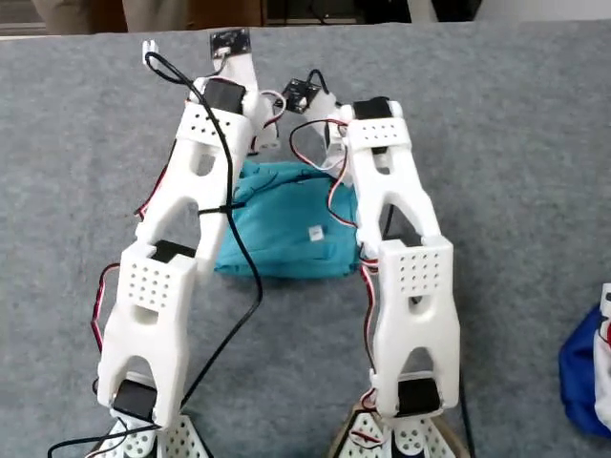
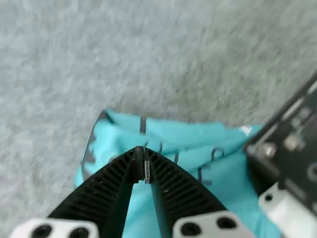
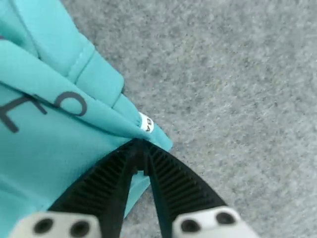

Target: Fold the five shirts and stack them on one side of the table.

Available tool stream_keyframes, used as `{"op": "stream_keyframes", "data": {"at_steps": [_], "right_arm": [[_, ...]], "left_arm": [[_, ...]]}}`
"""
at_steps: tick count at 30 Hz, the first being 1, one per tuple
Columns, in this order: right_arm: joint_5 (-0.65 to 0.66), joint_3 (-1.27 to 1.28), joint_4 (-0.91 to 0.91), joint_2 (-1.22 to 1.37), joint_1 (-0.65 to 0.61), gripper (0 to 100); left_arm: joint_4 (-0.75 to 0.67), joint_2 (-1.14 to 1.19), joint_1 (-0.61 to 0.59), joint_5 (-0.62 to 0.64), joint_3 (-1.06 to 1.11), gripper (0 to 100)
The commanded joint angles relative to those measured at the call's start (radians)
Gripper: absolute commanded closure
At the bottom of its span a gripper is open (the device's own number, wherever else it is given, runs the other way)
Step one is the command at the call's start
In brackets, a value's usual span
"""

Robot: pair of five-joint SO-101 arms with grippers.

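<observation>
A teal shirt lies partly folded on the grey table between my two arms, a small white label on top. In the left wrist view my left gripper is shut, its tips hovering over the teal shirt near the cloth's far edge; no cloth rises into the jaws. My right gripper is shut on a corner fold of the teal shirt, right beside a white tag. Both grippers sit at the shirt's far side in the high view, under the arms' wrists.
A crumpled blue shirt lies at the table's right edge, beside something white. Grey felt table stretches bare to the left and far side of the arms. Cables hang along both arms.
</observation>
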Motion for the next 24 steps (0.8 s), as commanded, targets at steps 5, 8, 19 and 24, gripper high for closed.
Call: {"op": "stream_keyframes", "data": {"at_steps": [5, 8, 19, 24], "right_arm": [[-0.005, -0.051, -0.020, -0.002, 0.024, 99.3], [-0.005, -0.051, -0.020, -0.002, 0.024, 99.3], [-0.005, -0.070, -0.034, 0.001, 0.036, 99.3], [-0.005, -0.073, -0.034, -0.002, 0.036, 99.3]], "left_arm": [[-0.072, 0.131, -0.071, 0.005, 0.011, 98], [-0.072, 0.205, -0.114, -0.020, -0.046, 98], [-0.068, 0.323, -0.189, -0.058, -0.281, 98], [-0.064, 0.323, -0.198, -0.057, -0.310, 98]]}}
